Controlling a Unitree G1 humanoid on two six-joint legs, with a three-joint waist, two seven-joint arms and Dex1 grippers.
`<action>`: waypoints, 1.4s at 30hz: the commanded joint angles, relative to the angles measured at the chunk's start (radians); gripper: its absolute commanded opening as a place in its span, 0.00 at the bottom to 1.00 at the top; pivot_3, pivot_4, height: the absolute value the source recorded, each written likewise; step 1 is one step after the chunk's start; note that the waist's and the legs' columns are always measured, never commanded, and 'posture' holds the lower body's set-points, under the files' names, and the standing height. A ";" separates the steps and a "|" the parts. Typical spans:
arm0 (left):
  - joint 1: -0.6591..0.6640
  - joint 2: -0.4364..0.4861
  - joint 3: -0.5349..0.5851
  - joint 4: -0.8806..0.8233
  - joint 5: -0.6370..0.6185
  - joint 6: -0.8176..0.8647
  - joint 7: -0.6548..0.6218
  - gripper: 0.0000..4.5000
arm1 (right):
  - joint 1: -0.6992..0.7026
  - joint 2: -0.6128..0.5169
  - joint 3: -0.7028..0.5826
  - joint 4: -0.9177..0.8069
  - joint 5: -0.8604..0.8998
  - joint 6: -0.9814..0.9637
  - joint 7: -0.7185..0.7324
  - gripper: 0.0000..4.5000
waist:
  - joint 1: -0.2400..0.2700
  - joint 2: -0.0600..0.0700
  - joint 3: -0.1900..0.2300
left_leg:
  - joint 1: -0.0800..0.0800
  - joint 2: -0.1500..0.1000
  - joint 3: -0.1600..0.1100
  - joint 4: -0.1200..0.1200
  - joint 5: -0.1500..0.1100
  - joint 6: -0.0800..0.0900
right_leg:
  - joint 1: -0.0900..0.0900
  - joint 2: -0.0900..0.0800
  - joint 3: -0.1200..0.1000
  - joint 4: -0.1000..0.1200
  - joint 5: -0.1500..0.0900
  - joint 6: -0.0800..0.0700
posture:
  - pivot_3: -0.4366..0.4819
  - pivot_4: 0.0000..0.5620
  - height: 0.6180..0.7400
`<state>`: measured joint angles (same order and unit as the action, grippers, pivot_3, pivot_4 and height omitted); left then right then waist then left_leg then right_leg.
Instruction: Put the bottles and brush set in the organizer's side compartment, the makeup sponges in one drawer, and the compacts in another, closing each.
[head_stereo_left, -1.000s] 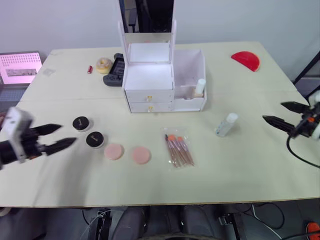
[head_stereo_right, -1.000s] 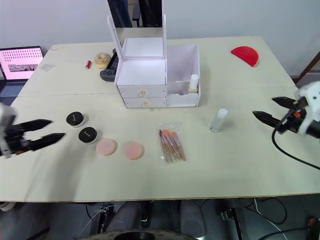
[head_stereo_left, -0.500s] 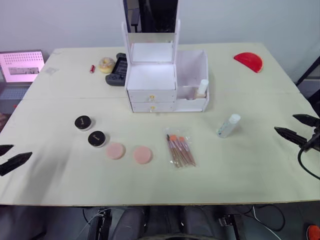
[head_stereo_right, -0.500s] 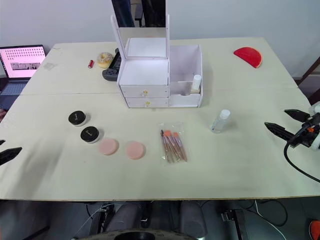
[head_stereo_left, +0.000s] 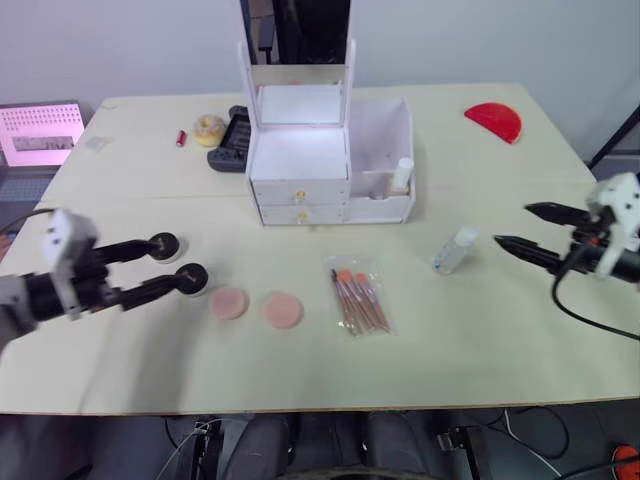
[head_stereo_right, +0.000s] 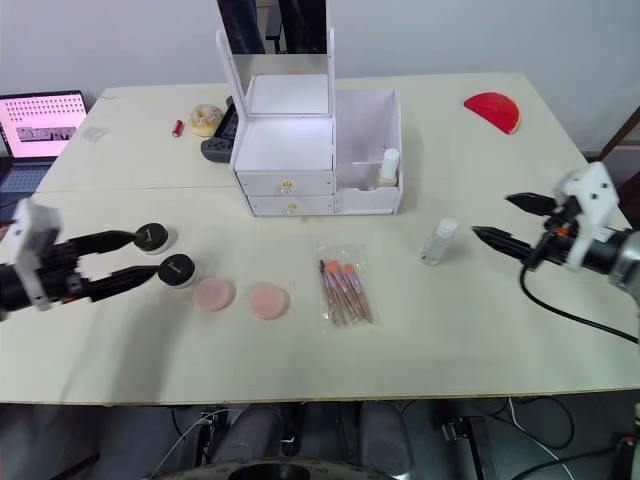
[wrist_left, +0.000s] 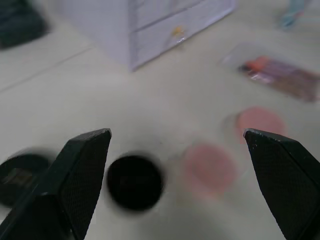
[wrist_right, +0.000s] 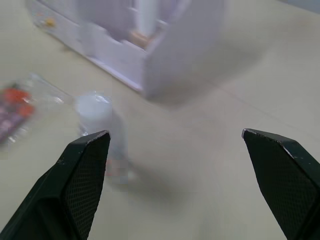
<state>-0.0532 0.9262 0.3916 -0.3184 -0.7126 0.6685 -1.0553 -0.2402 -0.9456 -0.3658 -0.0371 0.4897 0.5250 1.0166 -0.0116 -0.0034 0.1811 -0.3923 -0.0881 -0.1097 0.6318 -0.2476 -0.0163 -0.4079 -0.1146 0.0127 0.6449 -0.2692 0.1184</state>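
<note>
Nearest to us on the worktop (head_stereo_right: 330, 370) we've got the two pink makeup sponges (head_stereo_right: 213, 294) side by side, with the bagged brush set (head_stereo_right: 344, 290) just to their right. Our left gripper (head_stereo_right: 128, 258) hovers over the left side with its fingers spread wide and holding nothing, tips right next to the two black compacts (head_stereo_right: 176, 270), which sit beside each other a little left of the sponges. Over on the right, our right gripper (head_stereo_right: 495, 220) is also spread and holding nothing, pointing at the clear bottle (head_stereo_right: 436, 241) standing on the worktop just left of its tips. Further back is the white organizer (head_stereo_right: 312, 150), both drawers pushed in, and one cream bottle (head_stereo_right: 388, 166) already standing in its side compartment. At the far right edge there's a red half-round thing (head_stereo_right: 492, 110).
</note>
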 joint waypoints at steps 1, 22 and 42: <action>-0.091 -0.024 -0.088 -0.144 -0.099 0.080 0.051 1.00 | -0.031 0.005 0.034 -0.053 0.017 0.029 -0.011 0.99 | 0.001 0.000 0.000 | 0.000 0.000 0.000 0.000 0.000 0.000 | 0.000 0.000 0.000 0.000 0.000 0.000 | 0.48 0.27 1.00; -0.285 -0.080 -0.230 -0.267 -0.240 0.199 0.154 1.00 | -0.073 0.050 0.128 0.013 -0.004 0.045 -0.043 0.87 | 0.000 -0.001 0.001 | 0.001 0.000 0.000 0.001 0.000 0.000 | 0.001 0.004 0.000 0.002 0.000 0.001 | 0.48 0.27 1.00; -0.260 -0.071 -0.233 -0.268 -0.242 0.189 0.159 1.00 | -0.081 0.048 0.132 -0.005 0.015 0.060 -0.034 0.47 | 0.001 -0.001 0.001 | 0.001 0.000 0.000 0.001 0.000 0.000 | 0.001 0.004 0.000 0.002 0.000 0.001 | 0.48 0.27 1.00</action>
<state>-0.3141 0.8433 0.1489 -0.5645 -0.9481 0.8692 -0.8916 -0.3027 -0.8901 -0.2129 -0.0095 0.4941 0.5900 0.9821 -0.0109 -0.0046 0.1817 -0.3917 -0.0885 -0.1096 0.6332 -0.2474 -0.0162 -0.4072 -0.1111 0.0124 0.6467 -0.2688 0.1191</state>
